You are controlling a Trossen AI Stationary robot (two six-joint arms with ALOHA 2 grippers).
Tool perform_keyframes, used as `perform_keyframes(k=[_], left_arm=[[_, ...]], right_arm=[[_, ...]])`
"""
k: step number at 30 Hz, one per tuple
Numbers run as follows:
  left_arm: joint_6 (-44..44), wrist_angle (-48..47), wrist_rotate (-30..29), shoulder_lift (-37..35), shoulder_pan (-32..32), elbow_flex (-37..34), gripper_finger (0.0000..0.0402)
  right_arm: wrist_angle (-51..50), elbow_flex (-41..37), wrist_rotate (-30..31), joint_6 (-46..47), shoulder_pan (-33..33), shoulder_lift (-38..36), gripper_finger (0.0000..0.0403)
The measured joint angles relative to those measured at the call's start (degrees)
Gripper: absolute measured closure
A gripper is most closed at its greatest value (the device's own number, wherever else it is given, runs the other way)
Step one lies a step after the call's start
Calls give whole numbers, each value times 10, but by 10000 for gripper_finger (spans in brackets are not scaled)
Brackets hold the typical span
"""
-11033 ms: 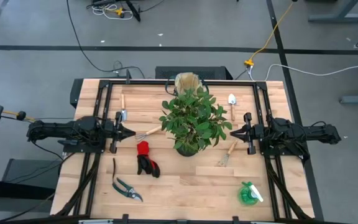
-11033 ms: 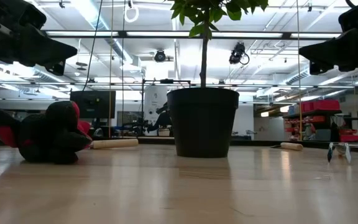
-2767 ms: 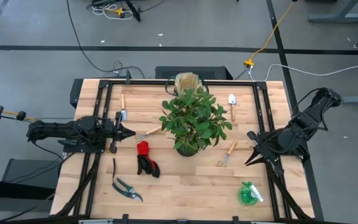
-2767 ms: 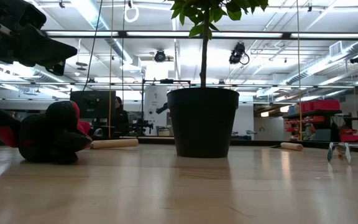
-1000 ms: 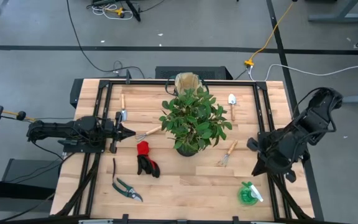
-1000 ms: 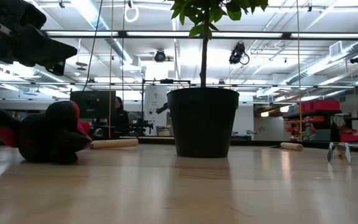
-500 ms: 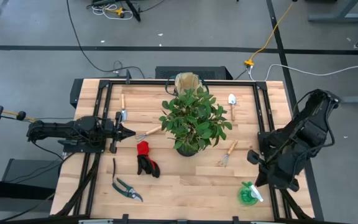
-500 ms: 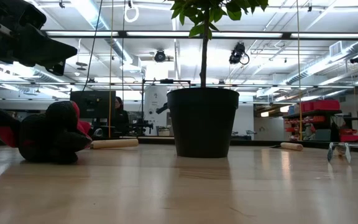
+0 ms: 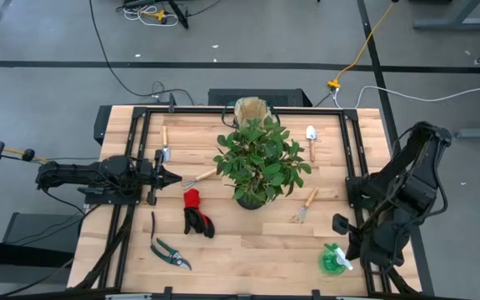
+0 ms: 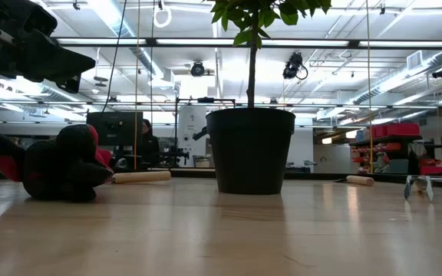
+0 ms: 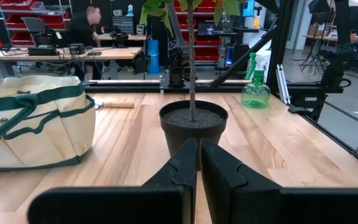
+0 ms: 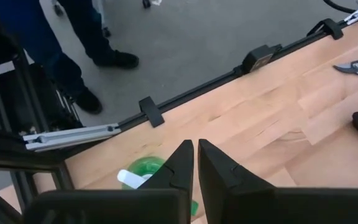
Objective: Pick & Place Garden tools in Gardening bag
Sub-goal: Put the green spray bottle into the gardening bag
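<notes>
My right hand (image 12: 195, 163), fingers pressed together and empty, hovers above the green spray bottle (image 12: 143, 175); descending like this risks toppling it.

No legible text, label, brand, number or sign is found in any of the four views. Nothing readable appears on the items on the table or on the fittings of the room behind it.
</notes>
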Motion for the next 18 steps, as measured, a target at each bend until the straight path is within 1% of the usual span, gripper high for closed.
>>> perform_keyframes(k=[9, 15, 18], left_arm=[[0, 0, 0, 0, 0, 0, 378], [0, 0, 0, 0, 0, 0, 378], [0, 0, 0, 0, 0, 0, 378]], right_arm=[[0, 0, 1, 0, 1, 0, 378], [-1, 0, 37, -5, 1, 3, 378], [-9, 0, 39, -24, 3, 7, 378]])
